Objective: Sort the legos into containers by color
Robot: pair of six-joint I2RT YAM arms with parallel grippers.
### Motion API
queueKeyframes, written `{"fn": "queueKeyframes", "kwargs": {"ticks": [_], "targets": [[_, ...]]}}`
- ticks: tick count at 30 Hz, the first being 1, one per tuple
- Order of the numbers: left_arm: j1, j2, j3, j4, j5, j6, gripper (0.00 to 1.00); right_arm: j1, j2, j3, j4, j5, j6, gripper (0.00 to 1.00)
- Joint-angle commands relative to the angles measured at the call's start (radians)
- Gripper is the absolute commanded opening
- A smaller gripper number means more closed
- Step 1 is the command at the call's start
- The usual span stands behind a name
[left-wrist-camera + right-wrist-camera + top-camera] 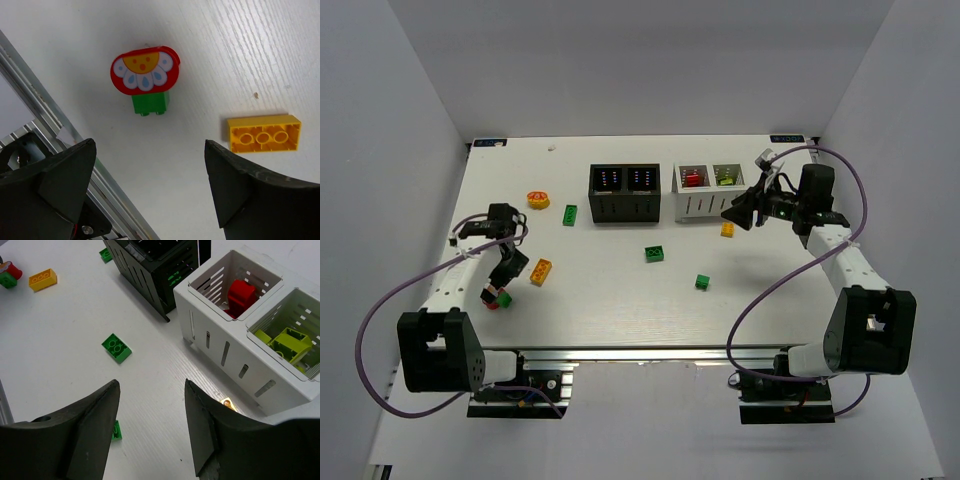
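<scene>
Mid-sort: lining up next picks, nothing in hand.
Hovering w/ L fingers (60, 175) spread wide, empty, over worktop (260, 45) near red rounded flower-print plastic piece on green brick (145, 75) and orange-yellow plastic brick (263, 132); holding R fingers (85, 430) apart, nothing pinched, near white slotted two-compartment box (225, 347) w/ red brick (241, 296) in one bin, lime bricks (287, 342) in other, tiny orange brick (227, 403) just beside its front wall, green plastic brick (116, 348) loose further out. Next, prob.: choose one target, centre over it, drop straight, close, carry to matching bin, maybe in black slotted box (150, 275).
</scene>
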Motion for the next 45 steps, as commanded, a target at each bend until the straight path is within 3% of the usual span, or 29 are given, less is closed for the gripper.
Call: {"fn": "queueKeyframes", "kwargs": {"ticks": [1,10,34,41,45], "targets": [[0.042,-0.014,-0.012,0.022,-0.022,0.035,0.98,0.004,-0.022,-0.005,0.031,-0.028,0.004,0.60],[0.065,0.000,-0.097,0.086,0.016,0.033,0.98,0.008,-0.018,-0.015,0.029,-0.028,0.003,0.60],[0.092,0.091,-0.184,0.244,-0.005,0.041,0.86,0.008,-0.015,-0.016,0.014,-0.019,-0.005,0.61],[0.098,0.129,-0.195,0.304,-0.015,0.041,0.77,0.008,-0.018,-0.015,0.006,-0.022,-0.010,0.62],[0.097,0.149,-0.189,0.325,-0.024,0.047,0.64,0.008,-0.022,-0.015,0.000,-0.023,-0.011,0.62]]}}
